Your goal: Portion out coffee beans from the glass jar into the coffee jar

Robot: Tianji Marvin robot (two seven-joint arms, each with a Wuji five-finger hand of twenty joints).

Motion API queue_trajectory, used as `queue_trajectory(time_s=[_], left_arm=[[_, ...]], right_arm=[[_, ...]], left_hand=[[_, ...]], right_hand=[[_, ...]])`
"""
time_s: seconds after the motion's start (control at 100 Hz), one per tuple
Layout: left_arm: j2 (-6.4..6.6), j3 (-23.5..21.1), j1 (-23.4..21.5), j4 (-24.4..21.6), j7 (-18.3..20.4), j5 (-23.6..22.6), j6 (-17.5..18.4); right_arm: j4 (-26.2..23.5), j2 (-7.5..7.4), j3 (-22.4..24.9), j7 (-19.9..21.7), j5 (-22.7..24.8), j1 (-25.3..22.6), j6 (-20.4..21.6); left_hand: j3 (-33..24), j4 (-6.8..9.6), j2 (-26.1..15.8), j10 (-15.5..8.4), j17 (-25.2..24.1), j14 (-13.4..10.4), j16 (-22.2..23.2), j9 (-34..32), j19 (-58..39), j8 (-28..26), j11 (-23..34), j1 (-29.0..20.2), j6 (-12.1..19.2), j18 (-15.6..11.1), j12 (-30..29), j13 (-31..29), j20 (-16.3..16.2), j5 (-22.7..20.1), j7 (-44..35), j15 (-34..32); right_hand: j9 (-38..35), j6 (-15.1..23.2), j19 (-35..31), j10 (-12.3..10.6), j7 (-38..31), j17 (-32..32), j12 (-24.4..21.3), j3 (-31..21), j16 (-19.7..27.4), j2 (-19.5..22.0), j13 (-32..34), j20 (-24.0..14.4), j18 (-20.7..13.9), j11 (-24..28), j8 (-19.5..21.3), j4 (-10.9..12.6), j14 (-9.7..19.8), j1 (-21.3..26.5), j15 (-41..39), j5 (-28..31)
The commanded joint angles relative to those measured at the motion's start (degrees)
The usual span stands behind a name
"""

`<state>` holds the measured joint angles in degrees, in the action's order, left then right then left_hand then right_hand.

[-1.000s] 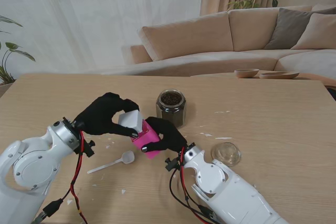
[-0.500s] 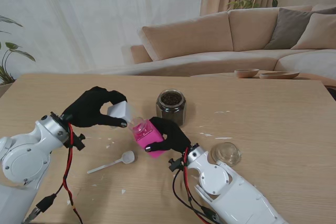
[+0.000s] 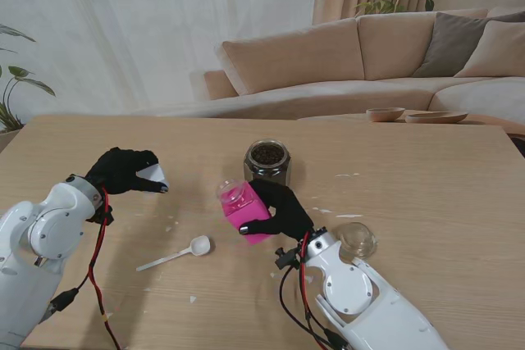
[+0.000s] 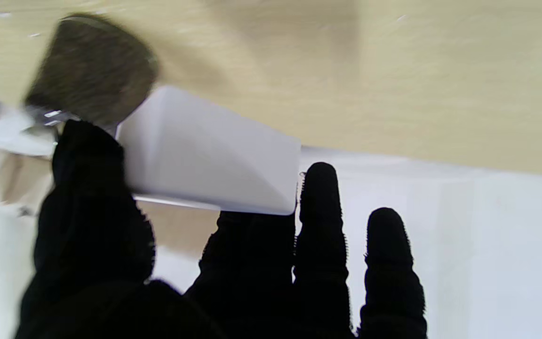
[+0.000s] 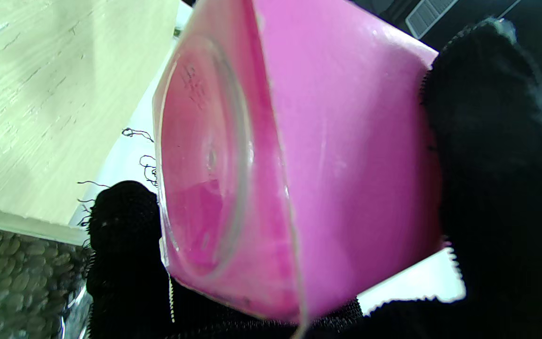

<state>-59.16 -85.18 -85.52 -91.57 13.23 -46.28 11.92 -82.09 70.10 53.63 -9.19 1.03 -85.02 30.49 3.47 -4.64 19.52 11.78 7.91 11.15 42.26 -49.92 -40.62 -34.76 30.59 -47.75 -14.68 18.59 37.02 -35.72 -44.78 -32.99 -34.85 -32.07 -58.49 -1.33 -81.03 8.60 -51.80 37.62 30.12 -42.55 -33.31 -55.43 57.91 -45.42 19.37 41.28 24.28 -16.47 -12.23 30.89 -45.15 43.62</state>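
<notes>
Two hands busy: right hand point(image 3: 279, 202) grips the pink coffee jar point(image 3: 242, 209), tilted, mouth open, just beside the glass jar point(image 3: 267, 163) of beans and nearer to me. Left hand point(image 3: 123, 171) holds the white lid point(image 3: 152, 175), well left of the glass jar. Spoon point(image 3: 176, 253) lies nearer to me on the tabletop point(image 3: 426, 194). Next: park the lid clear, stand the pink jar upright before scooping.
</notes>
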Motion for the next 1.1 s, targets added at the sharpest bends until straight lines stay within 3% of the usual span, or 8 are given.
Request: queue_trajectory(time_s=[0.0, 0.33, 0.54, 0.67, 0.79, 0.9, 1.09], left_arm=[[-0.12, 0.6, 0.7, 3.0, 0.7, -0.5, -1.2], [0.07, 7.9, 7.9, 17.2, -2.1, -4.4, -10.7], [-0.10, 11.8, 10.1, 23.4, -7.9, -7.4, -14.6], [-0.47, 12.9, 9.9, 24.7, -11.4, -7.9, -16.7], [-0.78, 13.5, 9.6, 25.3, -13.3, -7.8, -18.2], [-0.92, 13.5, 9.2, 25.2, -12.7, -6.6, -19.1], [-0.83, 13.3, 8.7, 24.7, -10.1, -5.4, -20.4]], right_arm=[[-1.1, -0.29, 0.4, 0.4, -0.1, -1.1, -0.3], [-3.1, -0.75, 2.8, 0.3, -0.1, -3.6, -0.7], [-3.2, -0.83, 3.5, 0.6, -0.8, -4.4, -0.9], [-3.3, -0.84, 3.8, 0.6, -1.1, -4.7, -0.9], [-3.2, -0.81, 3.9, 0.6, -1.5, -4.9, -0.9], [-3.2, -0.78, 4.1, 0.5, -1.7, -5.2, -0.9], [-3.8, -0.86, 4.9, 0.4, -1.6, -5.9, -1.0]], left_hand=[[-11.3, 2.62, -3.7, -11.3, -0.4, -0.1, 0.0, -5.4, -0.9, -1.3, 3.3, -11.5, 12.4, 0.1, 3.7, -0.1, 0.1, -4.9, -8.4, 0.4], [-11.3, 2.47, -3.9, -11.7, -0.6, -0.3, -0.7, -4.3, -0.9, -0.3, 1.2, -11.0, 12.8, -0.4, 3.2, 0.6, 0.3, -4.1, -8.0, 1.5], [-11.2, 2.37, -3.8, -12.5, -0.7, -0.7, -1.0, -3.0, -1.0, 0.3, 0.0, -10.6, 13.3, -0.6, 3.1, 1.1, 0.3, -2.7, -7.3, 1.9], [-10.6, 2.25, -4.9, -12.7, -1.8, -1.2, -2.9, 0.3, 0.6, 1.9, -3.0, -8.5, 12.9, -1.1, 0.3, 2.8, 1.4, -0.7, -4.4, 4.5], [-11.0, 2.27, -6.9, -13.1, -2.5, -1.8, -4.6, 4.2, 2.2, 2.8, -5.2, -5.7, 12.3, -1.3, -7.3, 4.7, 2.2, 1.1, 1.4, 7.2], [-11.6, 3.01, -9.5, -13.2, -3.2, -2.5, -6.7, 8.3, 4.4, 5.6, -8.6, -3.1, 11.5, -1.6, -11.1, 6.6, 2.9, 3.4, 7.1, 10.5], [-9.6, 3.04, -10.1, -12.3, -4.3, -3.2, -9.7, 16.7, 9.3, 9.5, -13.2, -1.0, 10.5, -2.0, -15.0, 10.4, 3.4, 9.1, 14.5, 15.3]], right_hand=[[-4.6, 12.3, -1.1, -5.6, -9.9, -0.4, 2.3, -17.1, -2.1, 9.9, 4.2, -0.8, -0.8, 6.1, 2.1, 2.2, 3.3, 14.4, -5.6, 7.3], [-4.6, 12.1, -1.1, -5.6, -9.8, -0.5, 2.4, -16.8, -2.1, 10.0, 4.2, -0.9, -0.8, 6.0, 2.1, 2.2, 3.4, 14.4, -5.6, 7.2], [-4.6, 12.0, -1.1, -5.5, -9.8, -0.6, 2.4, -16.8, -2.1, 10.1, 4.1, -0.9, -0.8, 6.0, 2.1, 2.3, 3.2, 14.5, -5.6, 7.3], [-4.6, 12.1, -1.1, -5.6, -9.8, -0.6, 2.4, -16.7, -2.1, 10.1, 4.1, -0.9, -0.8, 6.0, 2.1, 2.3, 3.2, 14.5, -5.6, 7.3], [-4.6, 12.1, -1.1, -5.5, -9.8, -0.8, 2.4, -16.7, -2.1, 10.1, 4.0, -0.9, -0.7, 6.0, 2.1, 2.3, 3.1, 14.5, -5.7, 7.3], [-4.6, 12.0, -1.2, -5.4, -9.7, -0.8, 2.4, -16.7, -2.1, 10.1, 4.0, -0.9, -0.8, 6.0, 2.1, 2.3, 3.1, 14.6, -5.7, 7.3], [-4.6, 12.0, -1.2, -5.4, -9.7, -0.8, 2.4, -16.7, -2.1, 10.1, 3.9, -1.0, -0.7, 6.0, 2.1, 2.3, 3.2, 14.6, -5.7, 7.4]])
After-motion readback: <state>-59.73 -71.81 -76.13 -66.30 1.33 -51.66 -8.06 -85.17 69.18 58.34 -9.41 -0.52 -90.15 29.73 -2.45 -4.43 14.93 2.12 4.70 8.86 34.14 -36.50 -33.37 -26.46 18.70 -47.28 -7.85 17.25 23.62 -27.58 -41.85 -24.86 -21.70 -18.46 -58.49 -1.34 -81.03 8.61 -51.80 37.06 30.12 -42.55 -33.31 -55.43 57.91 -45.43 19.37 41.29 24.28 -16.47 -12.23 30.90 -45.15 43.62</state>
